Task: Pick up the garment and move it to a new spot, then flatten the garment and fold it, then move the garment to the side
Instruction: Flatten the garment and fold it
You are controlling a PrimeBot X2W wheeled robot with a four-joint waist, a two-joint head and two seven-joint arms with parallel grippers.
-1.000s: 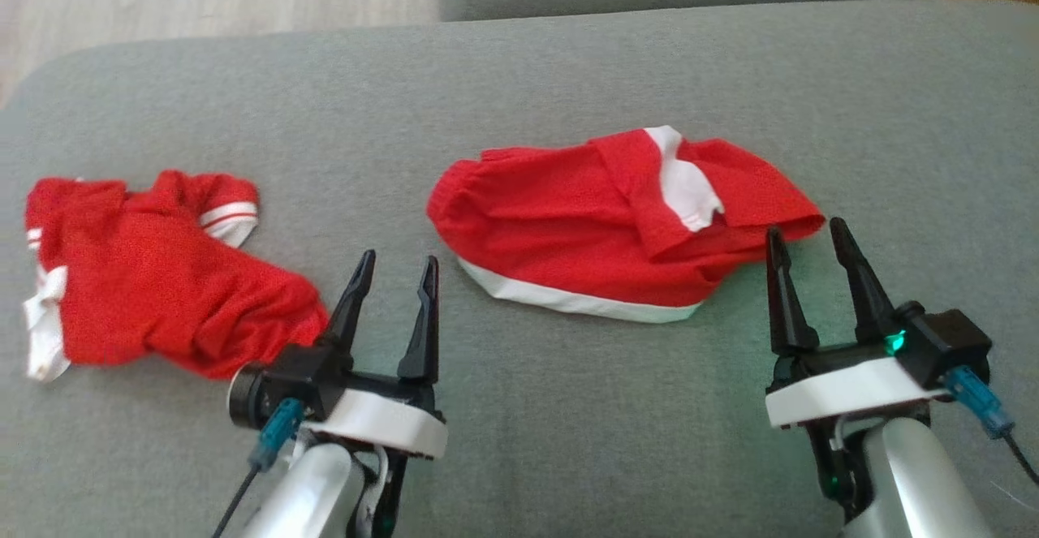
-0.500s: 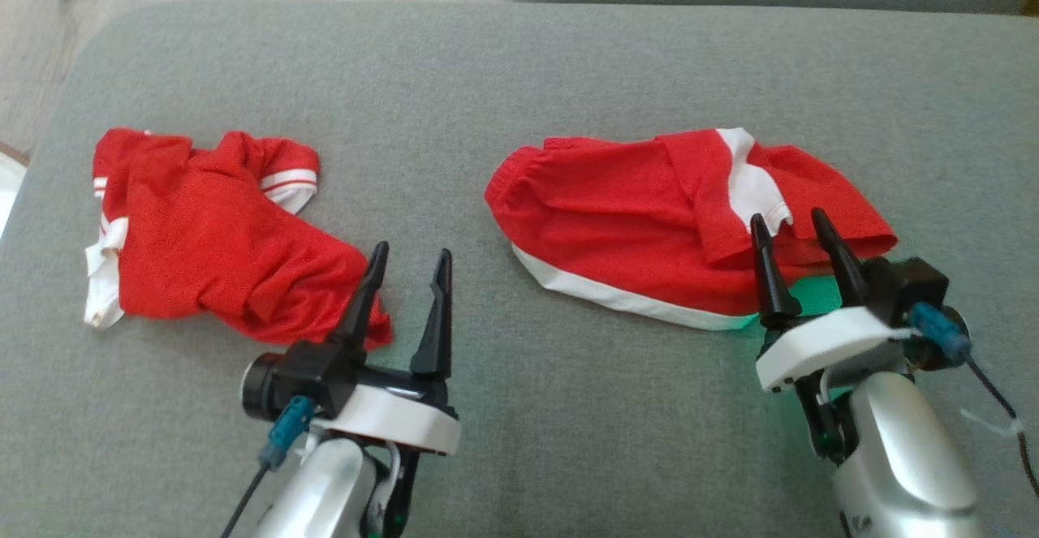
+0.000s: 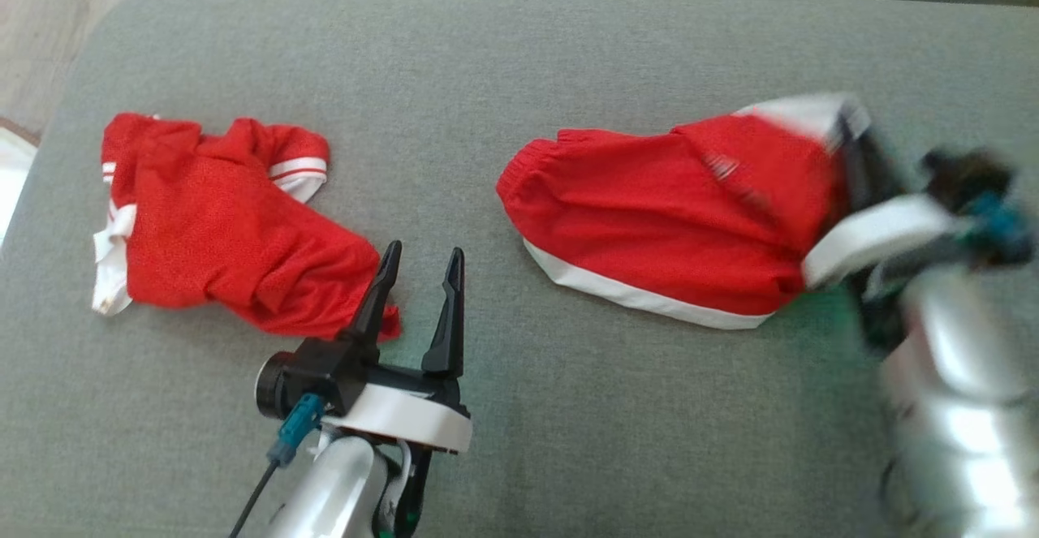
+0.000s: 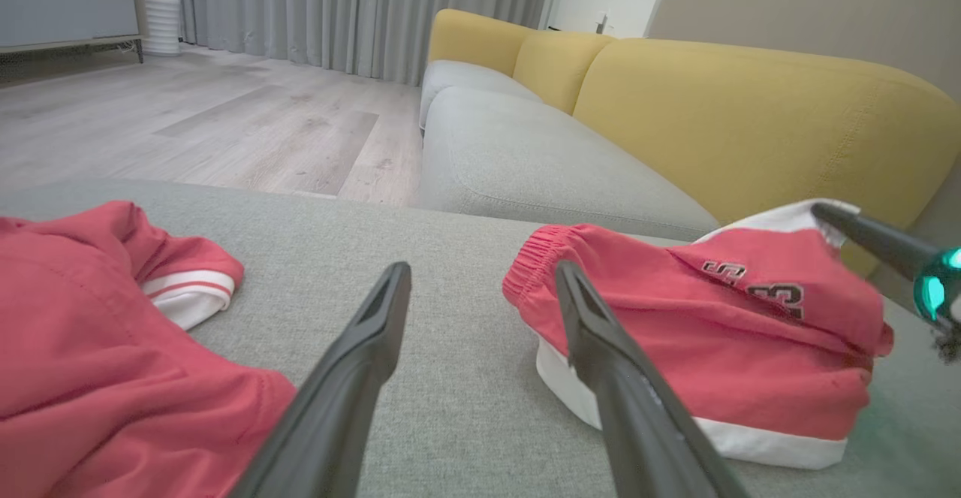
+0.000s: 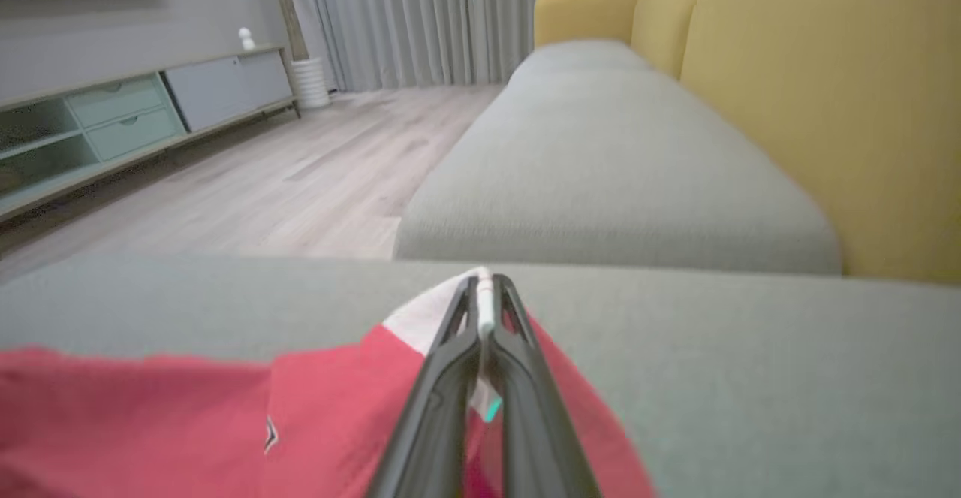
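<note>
The right gripper [image 5: 484, 288] has its jaws clamped on a thin white corner [image 5: 420, 318] of the red shorts [image 3: 649, 213]. The shorts lie right of centre on the grey cushion [image 3: 487, 51], with the pinched end raised off it. The bite looks shallow and close to the tips, so the cloth could slide out under its own weight on the lift. A single-layer hold might also let the shorts unfurl and drag.

The left gripper [image 3: 426, 250], jaws apart and empty, hovers just beside the red jersey [image 3: 211, 238] and could snag it if it swings across.

The head view blurs the right arm, while the right wrist view shows the pinch sharply. The left wrist view adds the dark numerals [image 4: 787, 300] printed on the shorts.
</note>
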